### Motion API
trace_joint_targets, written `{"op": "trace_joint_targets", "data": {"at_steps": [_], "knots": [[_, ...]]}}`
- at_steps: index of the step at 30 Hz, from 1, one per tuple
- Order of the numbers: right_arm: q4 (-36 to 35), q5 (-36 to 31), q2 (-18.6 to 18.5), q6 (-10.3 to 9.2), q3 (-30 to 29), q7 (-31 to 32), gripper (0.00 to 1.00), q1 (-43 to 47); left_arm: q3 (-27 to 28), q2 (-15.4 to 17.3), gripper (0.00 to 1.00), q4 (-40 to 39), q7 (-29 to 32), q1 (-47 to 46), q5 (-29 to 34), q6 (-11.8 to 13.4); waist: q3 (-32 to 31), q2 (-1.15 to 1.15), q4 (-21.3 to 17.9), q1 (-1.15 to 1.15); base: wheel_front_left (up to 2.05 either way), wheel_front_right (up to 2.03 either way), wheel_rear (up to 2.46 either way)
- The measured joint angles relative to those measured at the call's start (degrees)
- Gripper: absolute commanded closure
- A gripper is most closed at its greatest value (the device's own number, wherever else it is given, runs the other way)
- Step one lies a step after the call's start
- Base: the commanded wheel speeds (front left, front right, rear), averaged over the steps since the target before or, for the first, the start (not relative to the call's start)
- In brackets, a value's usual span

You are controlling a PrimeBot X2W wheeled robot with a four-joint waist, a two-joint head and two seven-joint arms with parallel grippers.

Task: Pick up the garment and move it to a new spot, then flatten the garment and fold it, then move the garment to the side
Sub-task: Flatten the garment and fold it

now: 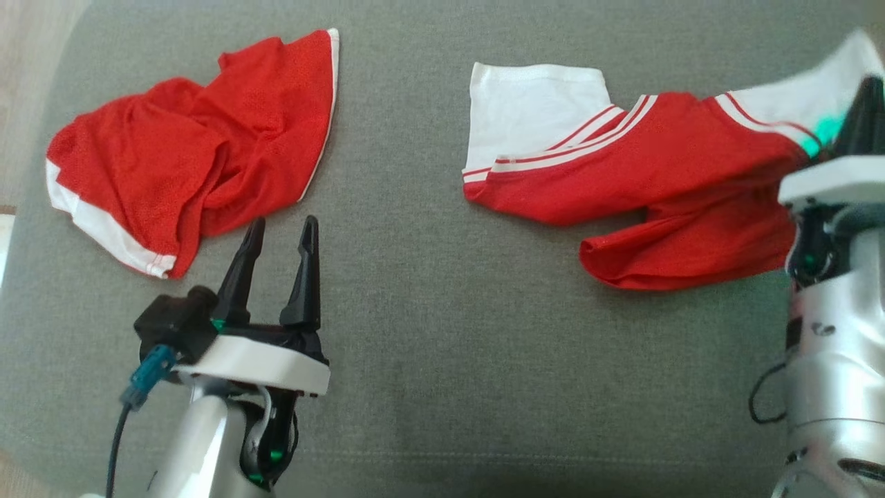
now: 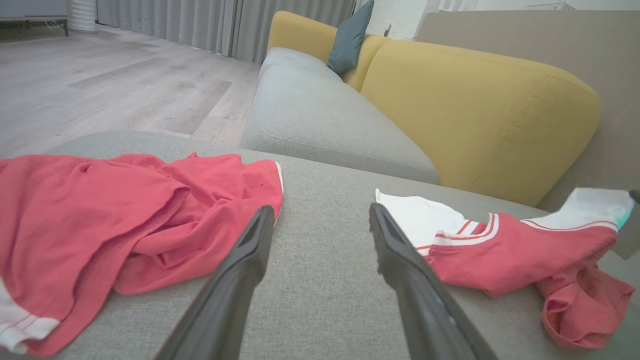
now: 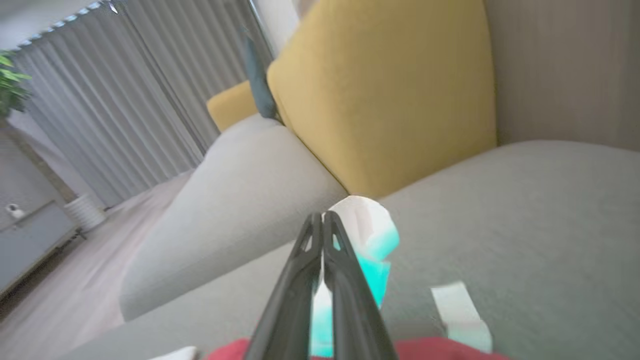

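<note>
- Head view: the right gripper (image 1: 865, 90) stands pinched shut on the far-right white sleeve of the red jersey (image 1: 657, 152). The jersey lies stretched across the right half of the grey cushion (image 1: 429, 332), its other white sleeve pointing left.
- Right wrist view: the 2 dark fingers (image 3: 347, 280) meet tip to tip with white cloth caught between them, tinted by a green-blue glow. The bite looks thin, at the sleeve's edge alone.
- Left gripper (image 1: 283, 225) hangs wide open and empty at the near left. Its tips are just short of a second red garment (image 1: 200, 145) heaped at the far left, well apart from the jersey.
- Risk: a thin pinch on slick knit may slip once the jersey's weight comes onto it, dropping the piece short of its new spot.
- Risk: lifted by 1 sleeve, the body is likely to trail and bunch. The hem rolled under at the near right may twist further and make flattening harder.
- Risk: a swing to the left may drag the jersey over the other garment and tangle the 2.
- Materials: the jersey is a limp, fine knit with a red body, white sleeves and striped shoulder trim.
- Materials: the cushion is coarse grey weave, flat and likely to hold dragged cloth. A mustard-yellow sofa back (image 2: 475, 110) rises beyond it.
</note>
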State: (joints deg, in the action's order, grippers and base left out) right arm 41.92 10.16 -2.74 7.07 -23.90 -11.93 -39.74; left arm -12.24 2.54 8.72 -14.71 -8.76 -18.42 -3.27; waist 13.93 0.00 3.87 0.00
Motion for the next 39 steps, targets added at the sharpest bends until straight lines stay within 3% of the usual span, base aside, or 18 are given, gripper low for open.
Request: {"op": "trace_joint_targets", "data": {"at_steps": [7, 14, 19, 20, 26, 27, 28, 33, 39], "knots": [[-12.5, 4.43, -0.15, 0.0, 15.24, -0.15, 1.0, 0.74, -0.19, 0.0, 0.0, 0.02, 0.0, 0.15, -0.41, 0.58, -3.12, 0.0, 0.03, 0.0, 0.0, 0.0, 0.0], [-24.98, 7.67, -0.54, 0.0, 36.2, 1.56, 1.0, 5.48, -0.38, 0.01, 0.0, -0.05, 0.0, 1.11, -0.99, 1.26, -5.9, 0.0, 1.11, 0.0, 0.0, 0.0, 0.0], [-27.48, 10.63, -0.69, 0.0, 50.71, 3.83, 1.0, 8.79, -0.92, 0.02, 0.0, -0.03, 0.0, 2.7, -1.57, 1.59, -7.12, 0.0, 2.55, 0.0, 0.0, 0.0, 0.0], [-27.48, 10.63, -0.69, 0.0, 50.71, 3.83, 1.0, 8.79, -0.92, 0.02, 0.0, -0.03, 0.0, 2.7, -1.57, 1.59, -7.12, 0.0, 2.55, 0.0, 0.0, 0.0, 0.0], [-26.37, 14.02, -0.91, 0.0, 64.08, 3.88, 1.0, 10.49, -1.51, 0.03, 0.0, -0.07, 0.0, 2.8, -1.57, 1.77, -7.7, 0.0, 4.07, 0.0, 0.0, 0.0, 0.0], [-24.66, 15.04, -0.9, 0.0, 66.63, 3.97, 0.05, 11.09, -1.51, 0.03, 0.0, -0.08, 0.0, 2.81, -1.57, 1.79, -7.93, 0.0, 4.29, 0.0, 0.0, 0.0, 0.0], [-23.42, 15.06, -0.91, 0.0, 67.48, 3.97, 0.0, 11.39, -1.47, 0.03, 0.0, -0.09, 0.0, 2.86, -1.57, 1.83, -8.02, 0.0, 4.33, 0.0, 0.0, 0.0, 0.0], [-19.84, 15.43, -1.01, 0.0, 67.67, 3.88, 0.0, 12.43, -0.89, 0.03, 0.0, -0.33, 0.0, 3.98, -1.57, 2.33, -8.14, 0.0, 3.51, 0.0, 0.0, 0.0, 0.0], [-18.57, 12.52, -1.04, 0.0, 61.57, 3.28, 0.0, 12.43, -0.27, 0.05, 0.0, -0.41, 0.0, 4.38, -1.56, 2.29, -8.38, 0.0, 1.05, 0.0, 0.0, 0.0, 0.0]]}}
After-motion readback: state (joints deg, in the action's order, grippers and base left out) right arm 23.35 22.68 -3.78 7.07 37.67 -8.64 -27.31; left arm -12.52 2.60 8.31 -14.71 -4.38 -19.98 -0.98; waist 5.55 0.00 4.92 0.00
